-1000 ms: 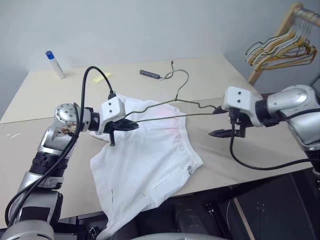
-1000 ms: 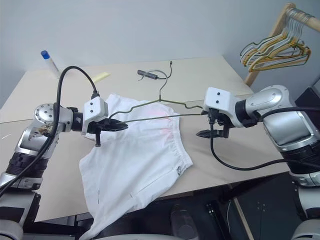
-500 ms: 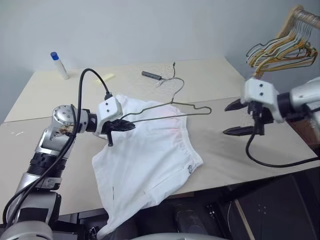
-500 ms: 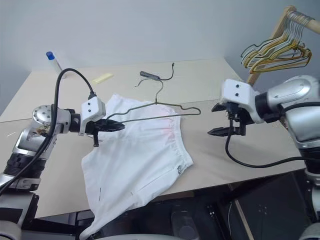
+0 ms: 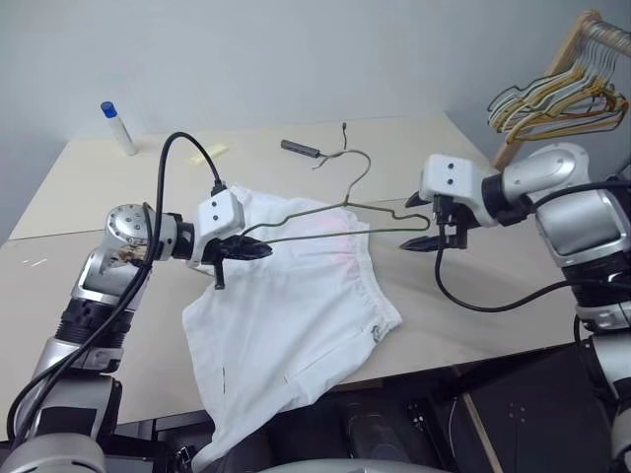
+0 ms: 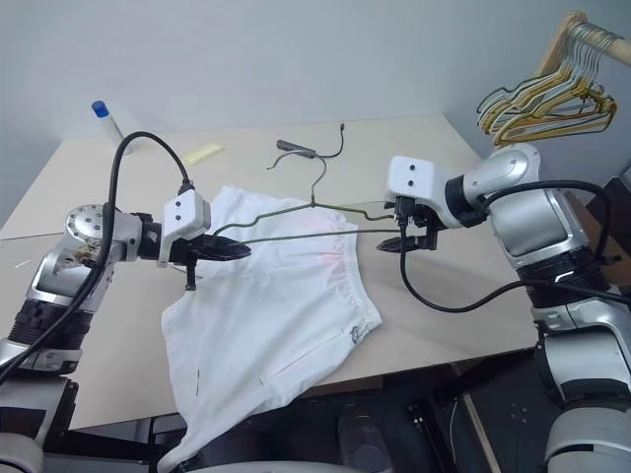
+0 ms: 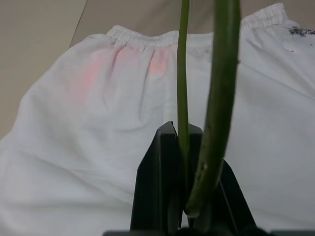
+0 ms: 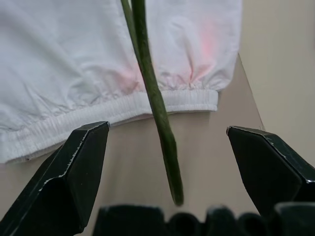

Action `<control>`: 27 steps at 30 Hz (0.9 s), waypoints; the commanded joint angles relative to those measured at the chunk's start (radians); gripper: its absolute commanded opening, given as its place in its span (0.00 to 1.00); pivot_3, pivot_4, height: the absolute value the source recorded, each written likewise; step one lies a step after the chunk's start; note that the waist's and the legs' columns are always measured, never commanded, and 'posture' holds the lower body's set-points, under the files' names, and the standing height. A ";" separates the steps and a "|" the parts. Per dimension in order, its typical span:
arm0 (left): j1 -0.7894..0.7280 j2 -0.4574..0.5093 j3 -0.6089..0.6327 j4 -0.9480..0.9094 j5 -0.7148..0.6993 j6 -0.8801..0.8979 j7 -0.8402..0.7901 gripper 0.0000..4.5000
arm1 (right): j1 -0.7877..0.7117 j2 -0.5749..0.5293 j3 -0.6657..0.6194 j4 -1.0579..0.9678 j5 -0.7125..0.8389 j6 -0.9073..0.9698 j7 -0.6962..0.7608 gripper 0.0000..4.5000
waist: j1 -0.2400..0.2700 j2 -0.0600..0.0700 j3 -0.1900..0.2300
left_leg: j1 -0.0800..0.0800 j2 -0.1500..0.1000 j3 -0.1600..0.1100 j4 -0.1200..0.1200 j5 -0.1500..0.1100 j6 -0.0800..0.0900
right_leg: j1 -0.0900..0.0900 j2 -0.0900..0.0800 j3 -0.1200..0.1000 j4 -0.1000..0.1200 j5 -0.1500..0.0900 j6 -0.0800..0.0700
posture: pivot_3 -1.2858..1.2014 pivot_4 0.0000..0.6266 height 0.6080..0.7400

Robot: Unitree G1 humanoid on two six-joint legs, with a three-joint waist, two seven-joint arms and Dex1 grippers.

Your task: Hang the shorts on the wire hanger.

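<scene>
While we look down over the beige table (image 5: 118,187), a few other things sit along its far side: a white bottle with a blue cap (image 5: 116,127) in the upper left of the frame, a yellow note (image 5: 213,152) to its right, and a dark pen-shaped thing (image 5: 300,149) with a thin cord near the top centre. At the upper right edge we see a bunch of yellow and dark hangers (image 5: 557,99) on a wooden bar, well apart from the work. A black cable loops over our left arm and another droops below our right arm; neither lies across the cloth.

We see the shorts (image 5: 296,305) spread flat in the middle of the frame, white and thin, with a faint pink blush near the gathered waistband on the right side and a small dark mark by the lower right corner. Their lower part droops over the near table edge.

The wire hanger (image 5: 340,209) is thin and grey-green, lifted above the shorts' upper part, its hook curving toward the top centre. Our left gripper (image 5: 258,250) is clamped on the hanger's left end. Our right gripper (image 5: 419,221) stands with its fingers spread wide around the hanger's right end, the wire tip between them and touching neither.
</scene>
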 commanded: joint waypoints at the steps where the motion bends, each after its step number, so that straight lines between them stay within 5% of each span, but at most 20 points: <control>1: -0.028 -0.004 0.002 -0.022 -0.006 -0.016 0.000 0.00 | -0.026 0.027 0.014 -0.035 -0.023 0.001 0.010 0.99 | -0.003 0.000 0.000 | 0.000 0.000 0.000 0.000 0.000 0.000 | 0.000 0.000 0.000 0.000 0.000 0.000 | 0.48 0.00 1.00; 4: -0.028 -0.006 -0.003 -0.022 -0.004 -0.022 -0.001 0.00 | -0.042 0.060 0.034 -0.008 -0.054 0.011 -0.003 0.87 | -0.007 0.000 0.000 | 0.000 0.000 0.000 0.000 0.000 0.000 | 0.000 0.000 0.000 0.000 0.000 0.000 | 0.48 0.00 1.00; 15: -0.010 0.006 -0.006 -0.032 -0.002 -0.046 -0.011 0.00 | -0.035 0.068 0.020 -0.055 -0.038 0.067 0.037 0.02 | -0.007 0.000 0.000 | 0.000 0.000 -0.001 0.000 0.000 0.000 | 0.000 0.000 0.000 0.000 0.001 -0.002 | 0.48 0.00 1.00; 17: -0.007 0.010 -0.008 -0.033 -0.001 -0.052 -0.016 0.00 | -0.022 0.061 0.012 -0.079 -0.027 0.076 0.051 0.01 | -0.007 0.000 0.000 | 0.000 0.000 -0.001 0.000 0.000 0.000 | 0.000 0.000 0.000 0.000 0.001 -0.002 | 0.48 0.00 1.00; 20: -0.005 0.021 0.012 -0.020 -0.018 -0.065 -0.033 0.16 | 0.023 0.031 -0.010 -0.132 0.000 0.102 0.066 0.00 | -0.006 0.000 0.000 | 0.000 0.000 -0.001 0.000 0.000 0.000 | 0.000 0.000 0.000 0.000 0.001 -0.002 | 0.48 0.00 1.00; 27: -0.019 0.046 0.137 0.066 -0.078 -0.059 0.005 0.64 | 0.192 -0.061 -0.149 -0.235 0.145 0.387 0.040 0.00 | 0.005 0.000 0.000 | 0.000 0.000 -0.001 0.001 0.000 0.000 | 0.000 0.000 -0.001 0.000 0.000 -0.001 | 0.48 0.00 1.00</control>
